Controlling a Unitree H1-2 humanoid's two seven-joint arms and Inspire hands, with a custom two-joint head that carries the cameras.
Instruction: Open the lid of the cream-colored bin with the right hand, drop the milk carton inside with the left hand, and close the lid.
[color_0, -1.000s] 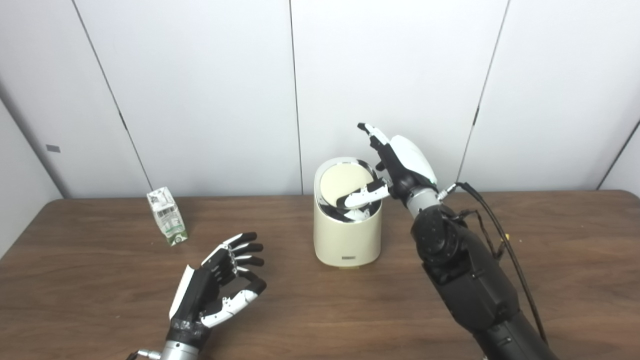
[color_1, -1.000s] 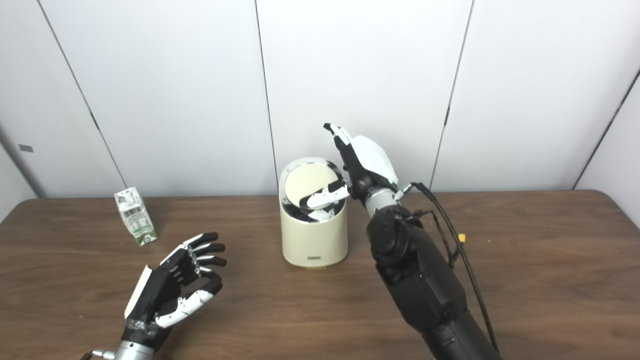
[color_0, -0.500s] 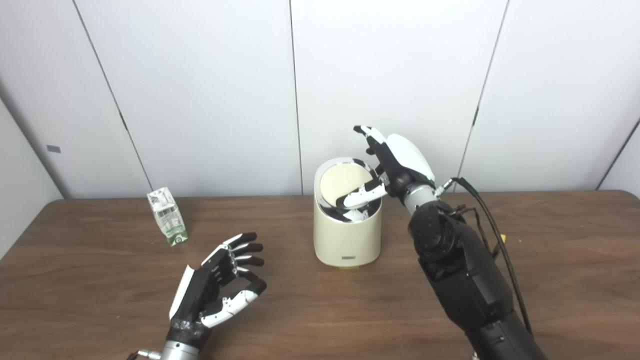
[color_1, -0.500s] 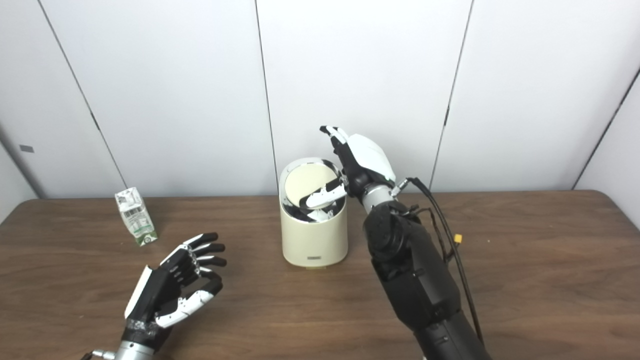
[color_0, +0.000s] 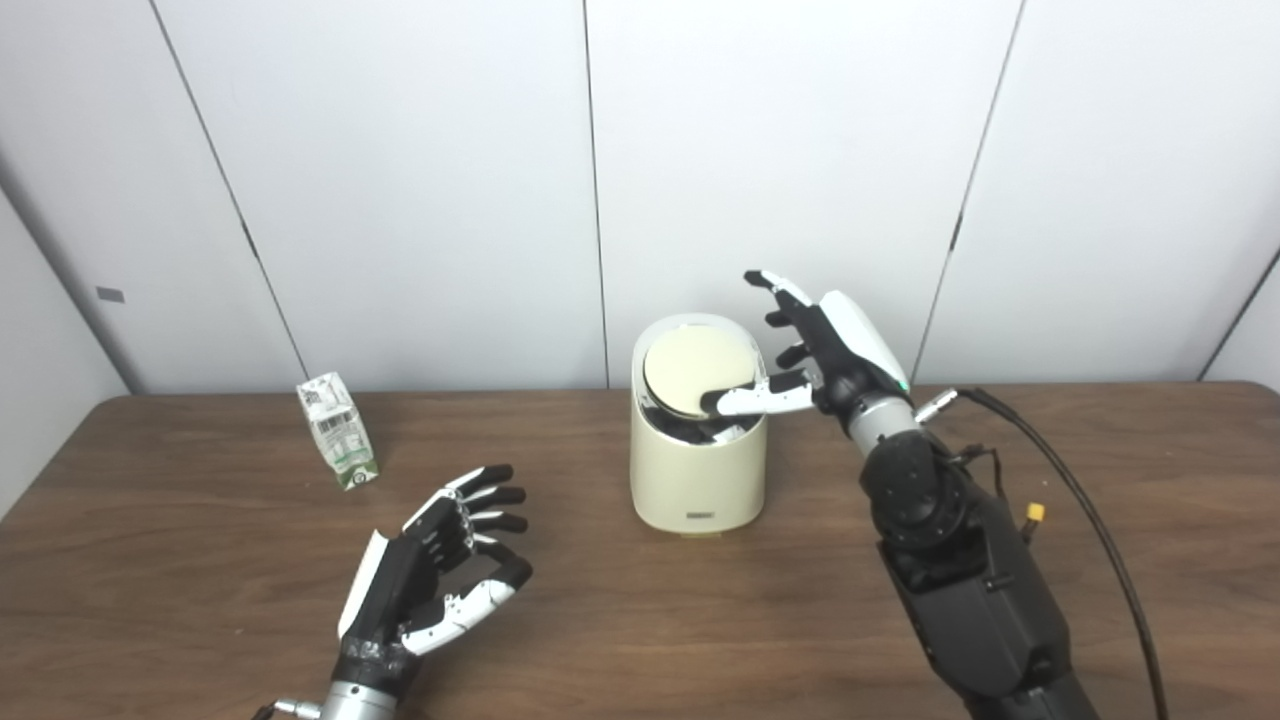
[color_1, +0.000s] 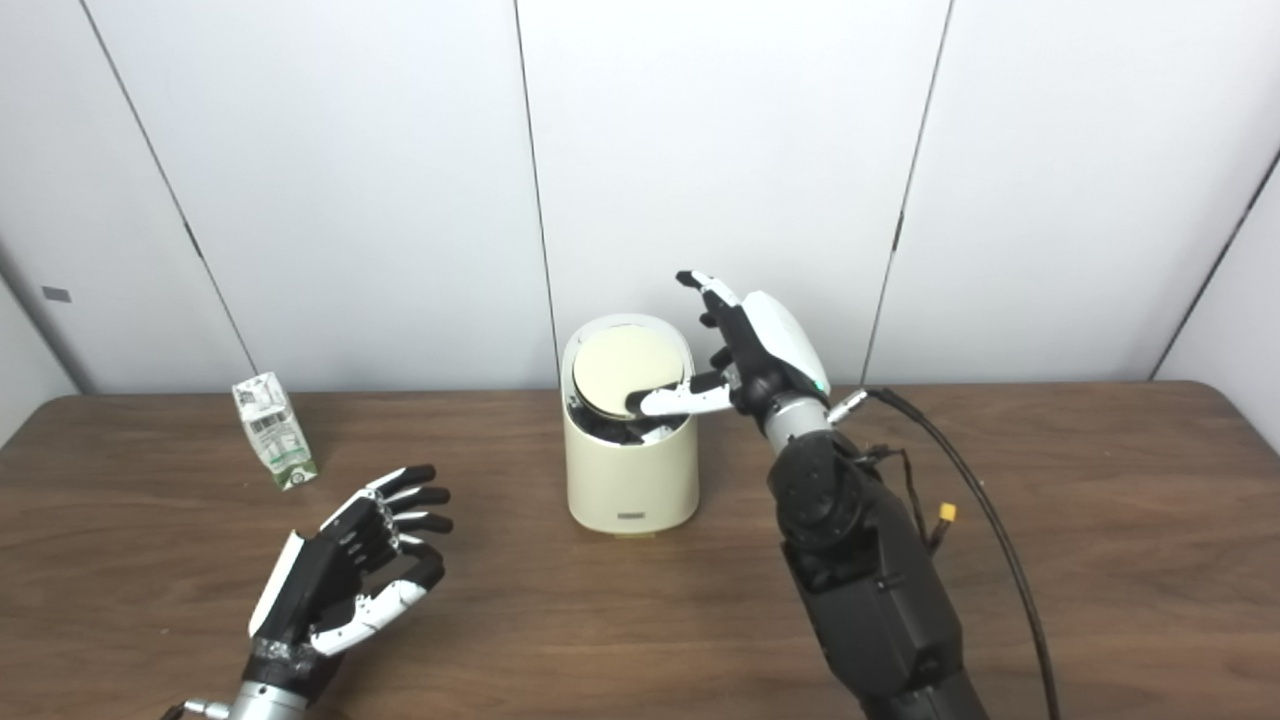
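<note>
The cream-colored bin (color_0: 697, 470) stands at the table's middle. Its round lid (color_0: 697, 372) is tilted up at the front, showing a dark gap beneath. My right hand (color_0: 825, 345) is open just right of the bin's top, thumb reaching over the lid's raised edge, fingers spread upward. The milk carton (color_0: 337, 431), white with green print, stands upright at the back left. My left hand (color_0: 440, 565) hovers open near the front left, palm turned toward the bin, holding nothing, well short of the carton.
The brown wooden table (color_0: 1100, 560) runs to a white panelled wall (color_0: 400, 180) behind. A black cable (color_0: 1080, 520) with a yellow connector trails from my right forearm over the table's right side.
My right hand has shifted right, away from over the bin, with only its thumb left at the lid. The left hand and carton have not moved.
</note>
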